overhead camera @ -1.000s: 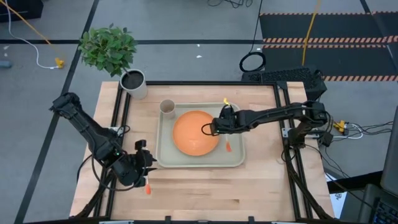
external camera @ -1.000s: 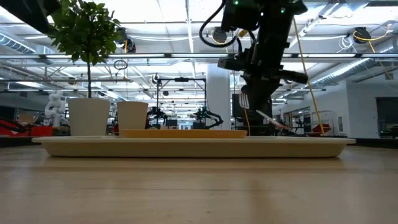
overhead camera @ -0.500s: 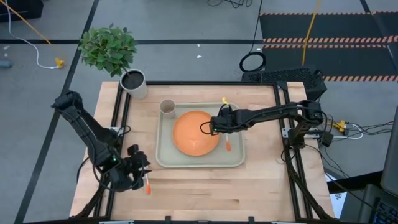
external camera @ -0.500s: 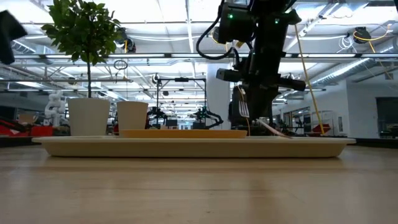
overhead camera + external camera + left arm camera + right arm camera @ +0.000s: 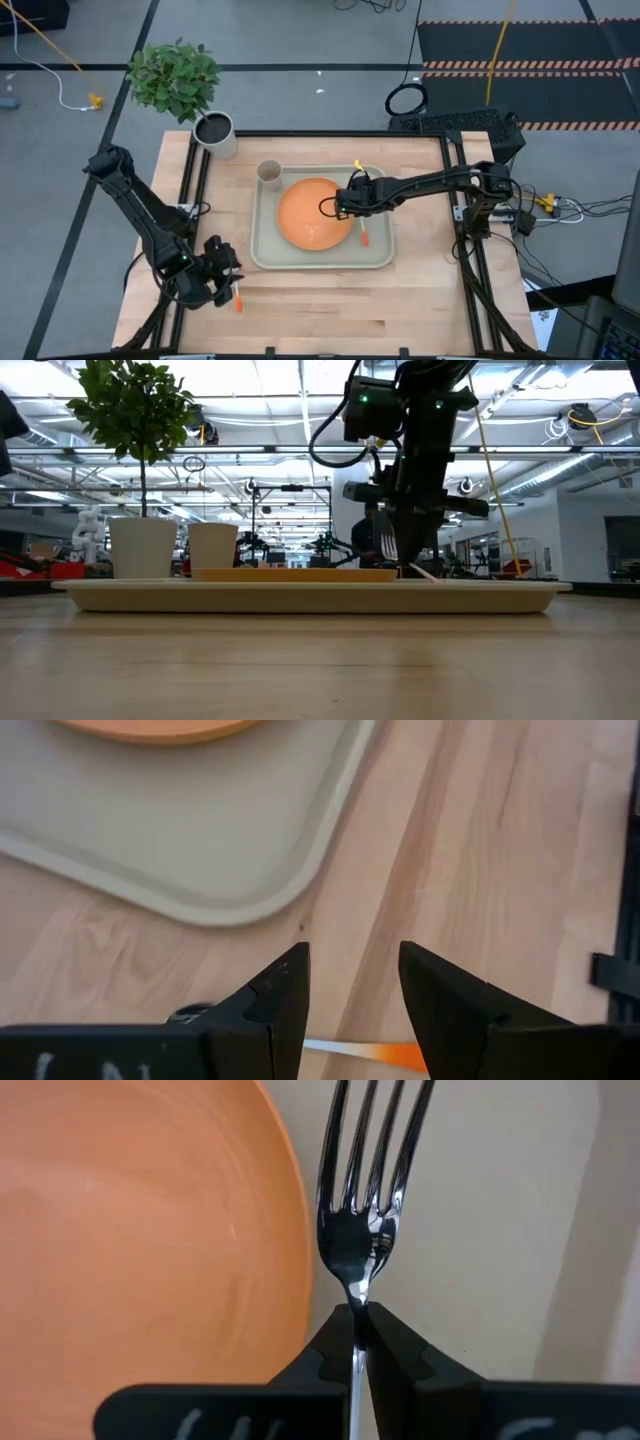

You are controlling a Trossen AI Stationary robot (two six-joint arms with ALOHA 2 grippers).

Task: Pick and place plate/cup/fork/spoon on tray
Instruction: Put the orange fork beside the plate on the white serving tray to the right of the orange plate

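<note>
Two dark jointed arms, black cabling

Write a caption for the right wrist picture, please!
The right pincer holds the fork over the tray, beside the orange plate.

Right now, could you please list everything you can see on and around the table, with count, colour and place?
tray: one, pale green-grey, middle of the table.
plate: one, orange, on the tray.
cup: one, beige, in the tray's far left corner.
fork: one, silver tines, over the tray beside the plate, held by its neck.
spoon: one, orange handle showing, on the table near the tray's near left corner.
pot: one, grey-white with dark soil, at the table's far left corner.
plant: one, green, in the pot.
right pincer: shut on the fork, at the plate's right edge.
left pincer: open, above the spoon.
</note>
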